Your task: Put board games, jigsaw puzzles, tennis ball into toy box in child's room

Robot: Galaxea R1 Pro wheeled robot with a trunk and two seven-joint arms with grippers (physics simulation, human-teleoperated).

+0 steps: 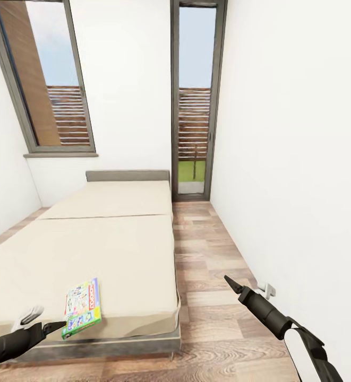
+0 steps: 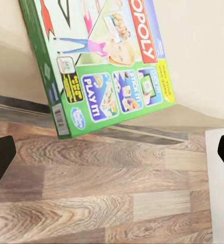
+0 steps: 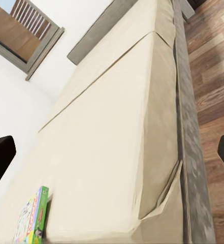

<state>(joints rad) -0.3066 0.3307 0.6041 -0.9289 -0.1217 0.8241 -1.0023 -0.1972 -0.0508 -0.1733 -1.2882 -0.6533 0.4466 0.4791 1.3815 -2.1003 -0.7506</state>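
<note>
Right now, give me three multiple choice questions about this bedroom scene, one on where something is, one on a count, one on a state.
1. The board game lies where?
A. near the bed's foot edge
B. on the floor
C. against the headboard

2. How many board games show on the bed?
A. three
B. one
C. none

3. The left gripper is:
A. shut on the box
B. open, holding nothing
C. pressed flat on the mattress

Answers: 1 A, the box overhangs the bed's near edge. 2 B, a single green box is seen. 3 B, its fingers stand wide apart over the floor.

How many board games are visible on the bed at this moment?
1: a flat green-edged, colourfully printed board game box lies at the near edge of the cream-mattressed bed, overhanging it slightly, just ahead of the left gripper. Others may sit outside view.
</note>
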